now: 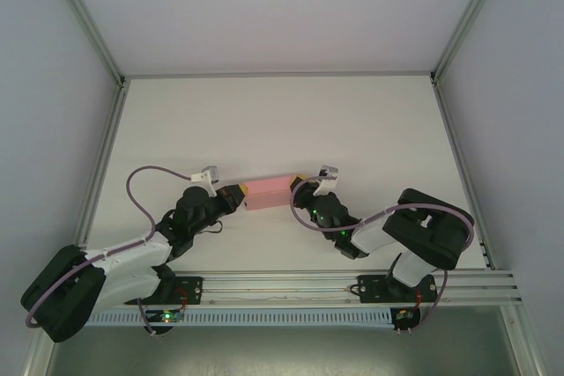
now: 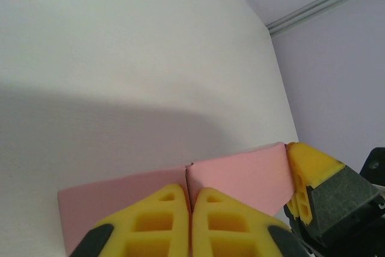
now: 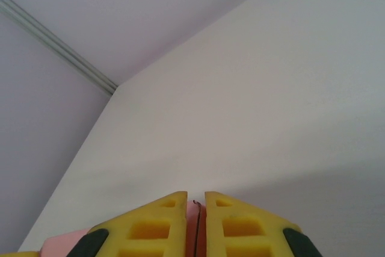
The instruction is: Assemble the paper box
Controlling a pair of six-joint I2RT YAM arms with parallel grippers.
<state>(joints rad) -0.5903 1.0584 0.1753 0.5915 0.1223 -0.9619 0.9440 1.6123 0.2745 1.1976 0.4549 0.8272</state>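
The left gripper [image 2: 189, 195] is pinched shut on the box [image 2: 240, 176], smooth pink card. Its seam is plain in the left wrist view and too fine to make out from above. The right gripper [image 3: 195, 201] clamps the opposite end, with the card edge between hollowed yellow fingers [image 3: 162, 224]. From above, the box bridges both grippers over the matte white table [image 1: 282, 121].

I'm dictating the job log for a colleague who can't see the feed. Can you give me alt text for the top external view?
A small pink paper box sits near the middle of the white table, with the left gripper shut on its left end and the right gripper shut on its right end. The box is slightly slanted, with its right end farther from the arm bases.
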